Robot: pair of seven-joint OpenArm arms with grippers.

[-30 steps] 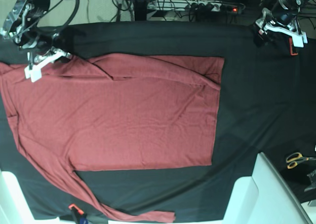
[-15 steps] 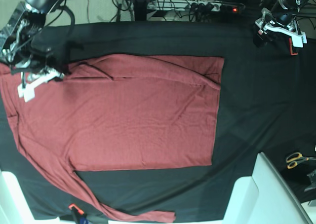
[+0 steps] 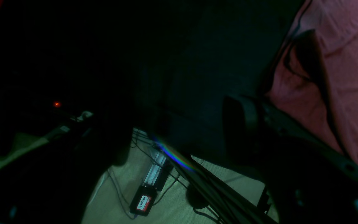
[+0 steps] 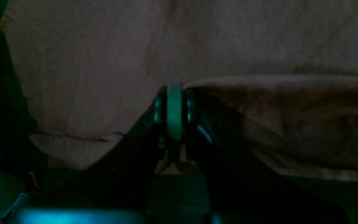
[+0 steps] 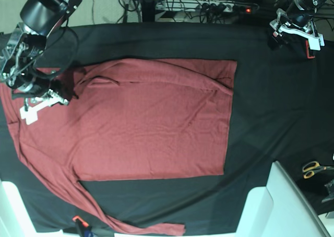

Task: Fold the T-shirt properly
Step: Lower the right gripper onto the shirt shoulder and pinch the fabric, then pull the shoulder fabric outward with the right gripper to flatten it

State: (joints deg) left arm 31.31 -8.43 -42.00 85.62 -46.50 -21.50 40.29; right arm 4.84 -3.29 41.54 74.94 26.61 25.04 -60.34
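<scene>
The brick-red T-shirt (image 5: 151, 117) lies spread flat on the black tablecloth (image 5: 271, 101). One long sleeve runs down its left edge to the front (image 5: 156, 227). My right gripper (image 5: 28, 113) is over the shirt's upper left part. In the right wrist view the gripper (image 4: 174, 93) is shut, with a raised fold of the shirt (image 4: 259, 102) pinched at its tips. My left gripper (image 5: 295, 31) hangs apart from the shirt at the table's far right corner. In the dark left wrist view its jaws stand apart around nothing, and the shirt (image 3: 337, 77) shows at the right.
Scissors (image 5: 313, 168) lie at the right edge. A white block (image 5: 282, 205) stands at the front right and another (image 5: 10, 211) at the front left. A small orange-tipped tool (image 5: 79, 222) lies at the front edge. A power strip and cables (image 5: 224, 7) lie behind the table.
My right gripper has moved down and to the left across the shirt's upper left corner, drawing the fold of cloth with it. The left arm has not moved.
</scene>
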